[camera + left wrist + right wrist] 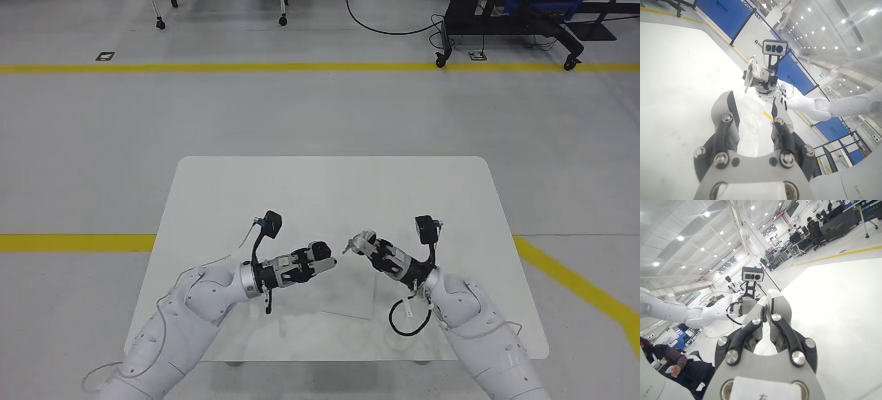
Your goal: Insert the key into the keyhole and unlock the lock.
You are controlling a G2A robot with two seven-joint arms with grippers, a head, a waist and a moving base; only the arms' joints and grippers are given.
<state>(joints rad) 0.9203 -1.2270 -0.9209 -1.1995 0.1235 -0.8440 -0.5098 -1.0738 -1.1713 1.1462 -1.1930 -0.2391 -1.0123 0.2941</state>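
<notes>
Both arms hover over the middle of the white table (300,190), their grippers facing each other a short gap apart. My right gripper (357,243) (750,75) (767,303) is shut on a small metal key (746,88), whose thin blade sticks out past the white-taped fingertips (770,292) towards the left gripper. My left gripper (326,253) (755,106) is open, with nothing between its fingers, and points at the key from a little way off.
The table top (677,75) under and around the grippers is bare white, with a faint smudged patch (350,295) near the front edge. Yellow floor lines (300,67) run beyond the table.
</notes>
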